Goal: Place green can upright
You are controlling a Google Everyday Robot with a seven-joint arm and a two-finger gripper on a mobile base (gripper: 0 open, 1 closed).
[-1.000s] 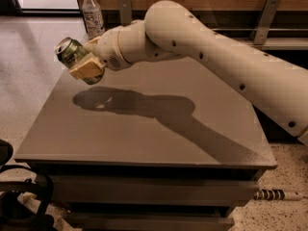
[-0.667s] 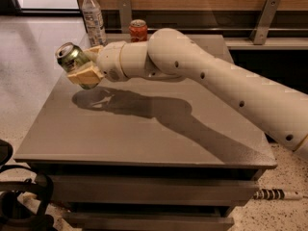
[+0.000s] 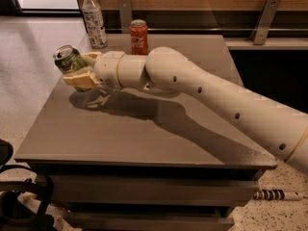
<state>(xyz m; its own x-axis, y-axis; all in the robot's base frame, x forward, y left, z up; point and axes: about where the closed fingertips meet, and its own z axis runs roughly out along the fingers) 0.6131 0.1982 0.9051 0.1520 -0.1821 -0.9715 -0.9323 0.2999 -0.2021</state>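
The green can (image 3: 69,60) is held in my gripper (image 3: 83,69) over the left edge of the grey table (image 3: 144,138). The can is tilted, its silver top pointing up and to the left. The cream fingers (image 3: 82,79) are shut on its body, one in front of and one behind it. The can's bottom hangs a little above the tabletop, with its shadow just beneath. My white arm reaches in from the right across the table.
A red Coca-Cola can (image 3: 139,36) stands upright at the table's back edge. A clear plastic water bottle (image 3: 94,19) stands to its left at the back left corner. A wooden wall with metal brackets (image 3: 263,18) runs behind.
My gripper has lowered with the green can toward the tabletop and the arm has swung lower. The can has turned more upright. The red can now shows behind the arm.
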